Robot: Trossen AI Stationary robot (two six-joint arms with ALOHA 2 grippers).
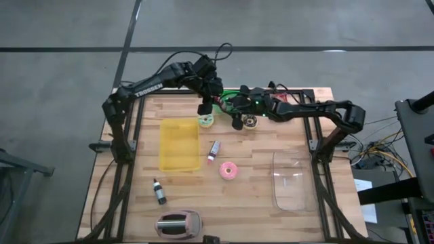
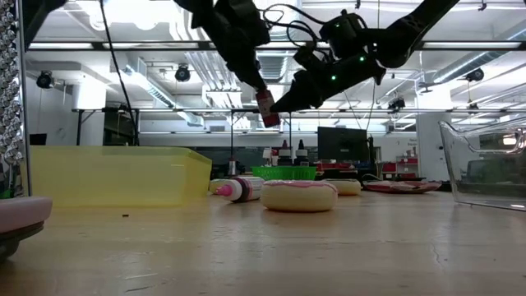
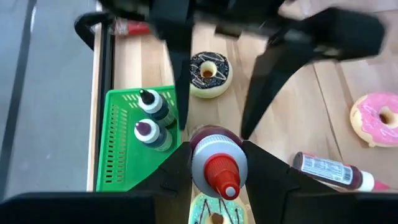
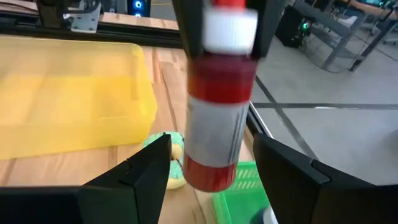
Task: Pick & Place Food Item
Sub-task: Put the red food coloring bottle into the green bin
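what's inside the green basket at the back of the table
Two dark squeeze bottles stand upright in the green basket. Its near end is hidden by the left gripper, which holds a red sauce bottle.

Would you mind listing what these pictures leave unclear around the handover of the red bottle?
- Red bottle: label blurred in the right wrist view; a speck in the high view.
- Left gripper shut on the bottle; its base is hidden behind the cap in the left wrist view.
- Right gripper: open around the bottle; fingertips in view on either side of it.
- Donut below: mostly hidden by the bottle and right fingers.
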